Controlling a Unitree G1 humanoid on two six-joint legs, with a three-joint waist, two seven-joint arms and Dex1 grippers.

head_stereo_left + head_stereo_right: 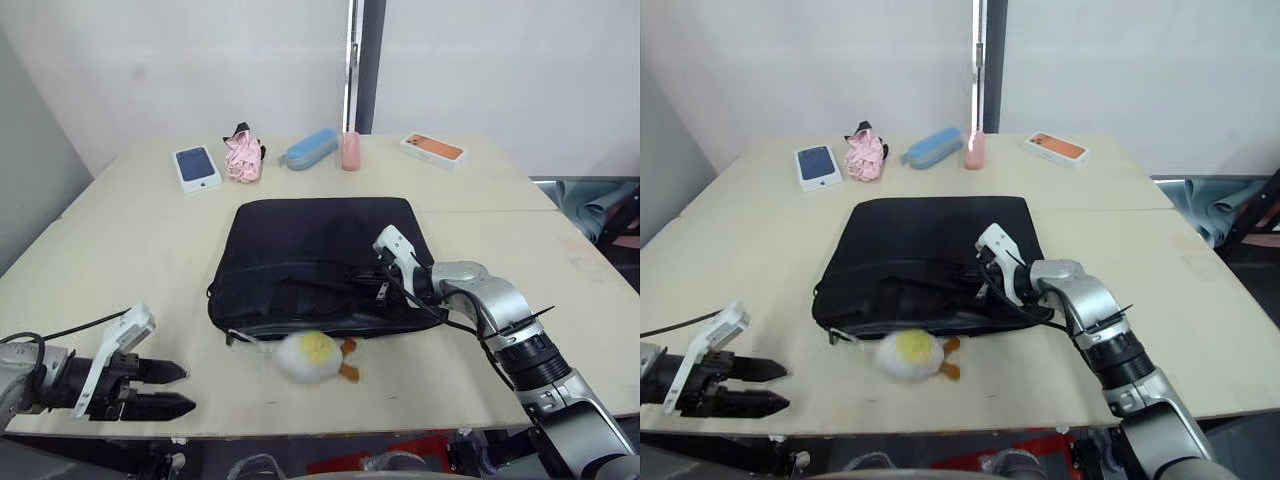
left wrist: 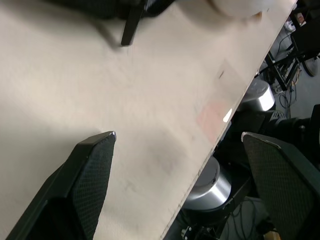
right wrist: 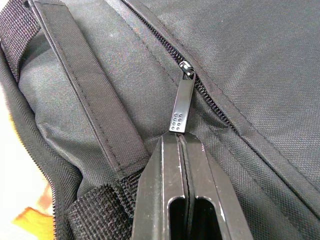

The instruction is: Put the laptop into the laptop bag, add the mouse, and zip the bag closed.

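The zip pull (image 3: 181, 107) of the laptop bag (image 1: 320, 262) is pinched by the right gripper (image 3: 181, 142); the left gripper (image 1: 172, 388) (fingers spread) is held at the tabletop's (image 1: 120, 260) near edge.

light: even, bright, coming from overhead across the surface (image 1: 120, 250)
shadows: soft ones lying close under the laptop bag (image 1: 300, 235) and plush egg (image 1: 308, 357)
glare: mild sheen showing on the zip pull (image 3: 181, 107)
blur: plush egg smearing out of focus in left wrist view
focus: bag weave reading sharp in right wrist view
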